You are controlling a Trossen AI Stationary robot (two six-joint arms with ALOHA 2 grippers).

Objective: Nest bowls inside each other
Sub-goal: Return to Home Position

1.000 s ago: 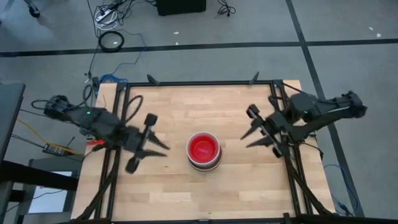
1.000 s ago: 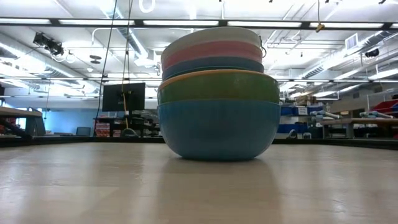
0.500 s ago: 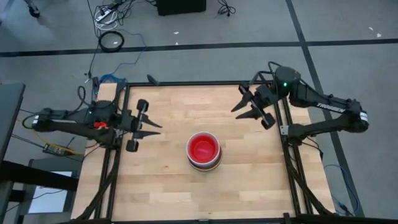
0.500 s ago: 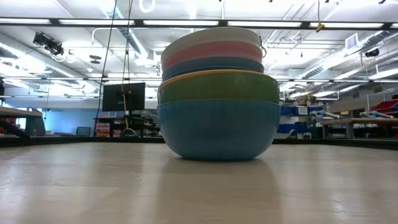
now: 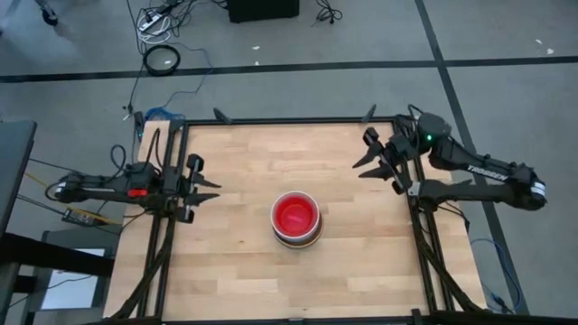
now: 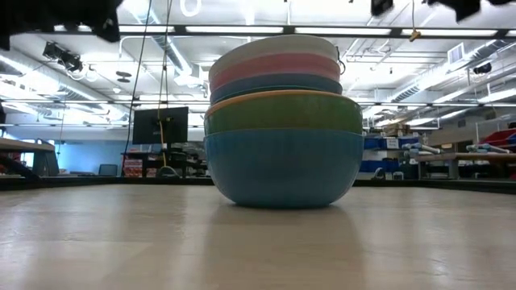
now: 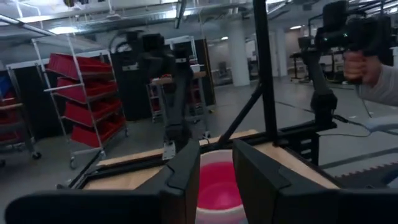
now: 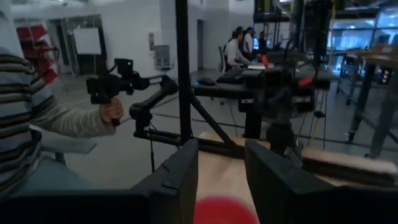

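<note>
My left gripper (image 5: 215, 190) with fingers part open, at nine o'clock from the bowls (image 5: 296, 217), my right gripper (image 5: 358, 171) part open too, at two o'clock, bowls nested in one stack, mid table (image 5: 361, 262)

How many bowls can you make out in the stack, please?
7, all in one nest: from the bottom, teal-blue, green, a thin orange rim, dark blue, pink, white, and red innermost, seen from above. Smaller ones may be hidden inside.
</note>
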